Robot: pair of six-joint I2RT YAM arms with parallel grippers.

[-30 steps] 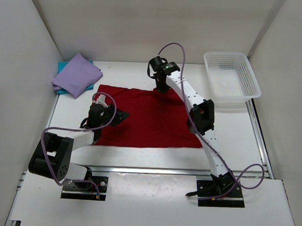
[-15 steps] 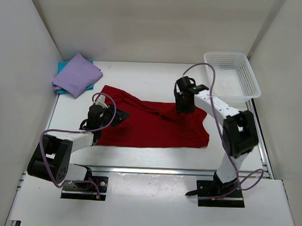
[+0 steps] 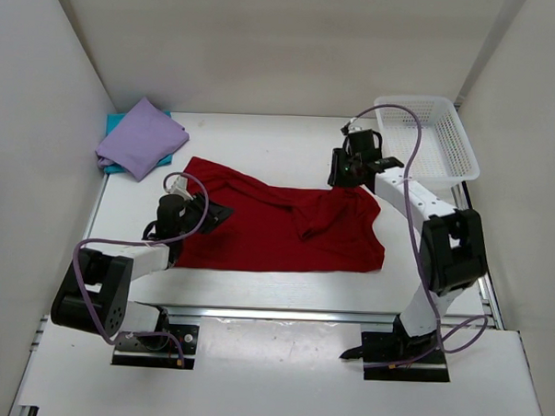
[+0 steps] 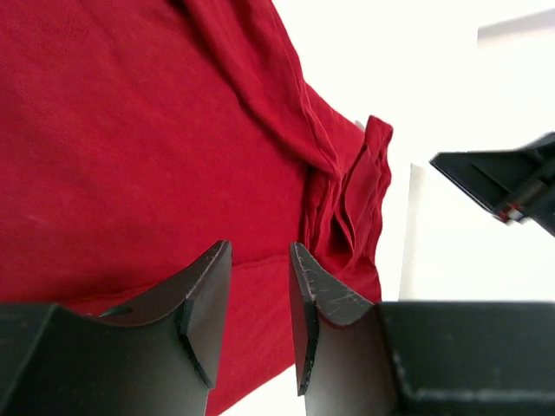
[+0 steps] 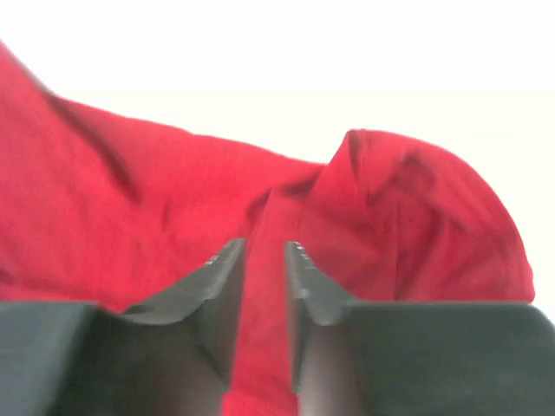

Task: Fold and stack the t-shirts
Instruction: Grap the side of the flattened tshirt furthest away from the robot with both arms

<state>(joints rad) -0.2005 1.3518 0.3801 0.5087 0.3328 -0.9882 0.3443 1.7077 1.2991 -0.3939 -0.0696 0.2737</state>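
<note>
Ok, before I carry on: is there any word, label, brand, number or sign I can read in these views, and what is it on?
None can be read.
The dark red t-shirt, the lavender t-shirt, the teal t-shirt and the white basket show no print or tag.
Any marking on the left arm or the right arm is too small to tell.
</note>
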